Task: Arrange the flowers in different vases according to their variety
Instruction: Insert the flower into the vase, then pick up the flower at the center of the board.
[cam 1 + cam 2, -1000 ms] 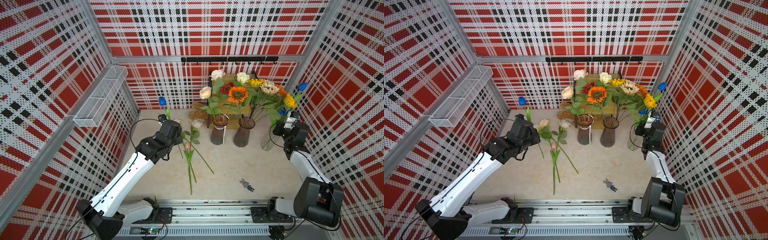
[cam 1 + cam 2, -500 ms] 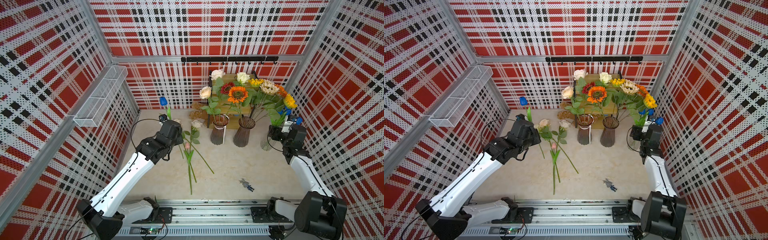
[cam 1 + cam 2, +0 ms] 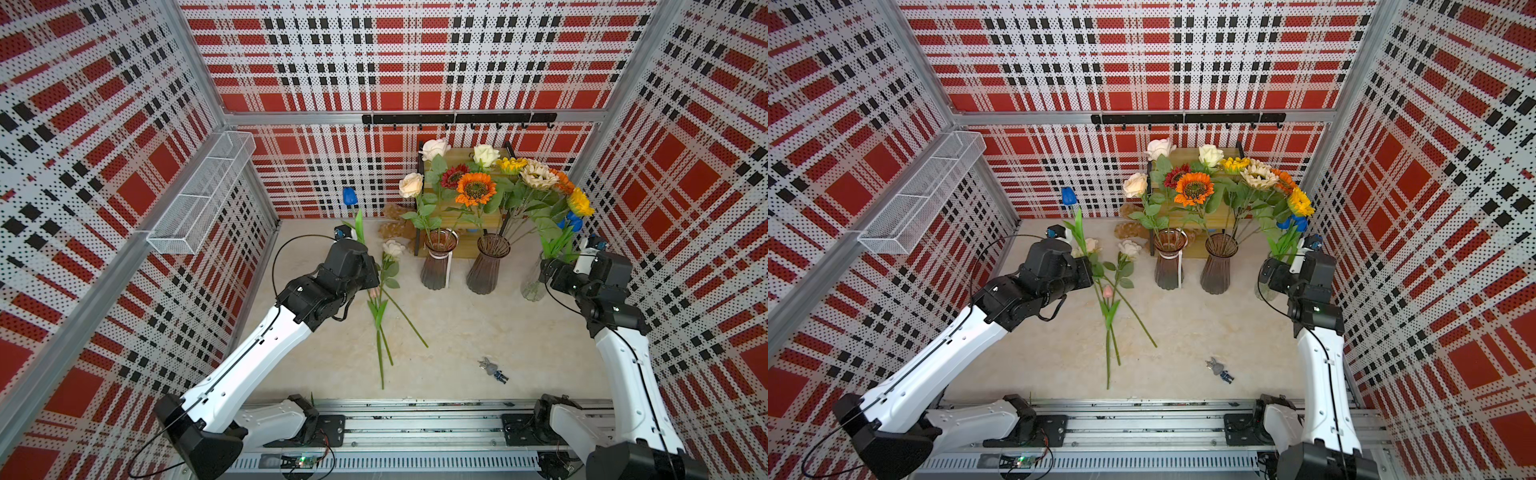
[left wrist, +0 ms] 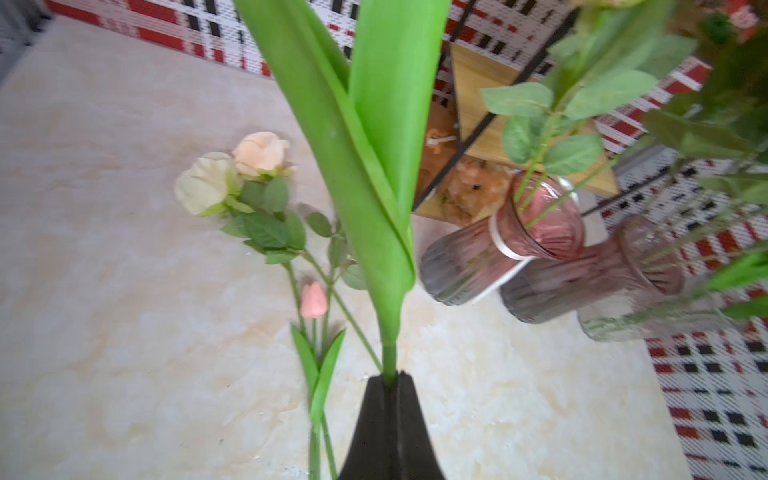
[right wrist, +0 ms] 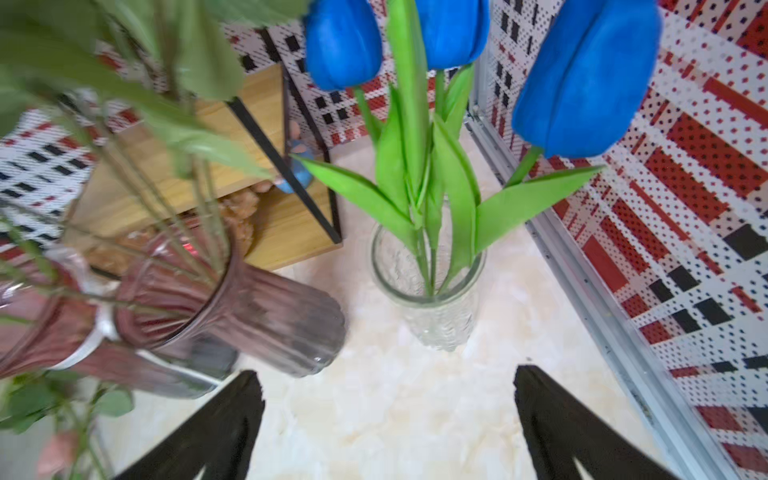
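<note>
Plaid walls [image 3: 415,62] enclose a pale marble tabletop [image 3: 478,324]; left hand [image 4: 390,376] clamps blue tulip [image 3: 349,196], right hand [image 5: 386,372] gapes empty.

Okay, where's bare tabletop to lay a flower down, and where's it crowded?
Widest bare tabletop: in front of the two ribbed vases, between the loose flowers and the right arm, down to the toy figure. Crowded: the back, around the clear vase and shelf.
</note>
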Robot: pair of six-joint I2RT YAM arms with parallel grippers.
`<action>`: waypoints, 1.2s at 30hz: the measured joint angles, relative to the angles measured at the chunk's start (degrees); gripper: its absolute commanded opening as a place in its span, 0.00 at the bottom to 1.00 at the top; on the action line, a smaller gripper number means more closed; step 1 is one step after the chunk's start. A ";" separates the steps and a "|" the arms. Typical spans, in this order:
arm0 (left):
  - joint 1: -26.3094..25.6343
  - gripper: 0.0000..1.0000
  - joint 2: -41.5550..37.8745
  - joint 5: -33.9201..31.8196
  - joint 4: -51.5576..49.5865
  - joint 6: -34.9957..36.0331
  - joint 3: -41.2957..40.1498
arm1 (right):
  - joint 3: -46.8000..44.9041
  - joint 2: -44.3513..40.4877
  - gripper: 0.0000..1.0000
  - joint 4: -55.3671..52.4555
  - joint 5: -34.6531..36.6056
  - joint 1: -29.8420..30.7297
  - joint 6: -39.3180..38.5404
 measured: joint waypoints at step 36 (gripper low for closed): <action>-11.15 0.00 7.98 15.80 22.18 7.93 -1.86 | 1.20 6.25 0.64 17.07 -10.43 45.51 16.74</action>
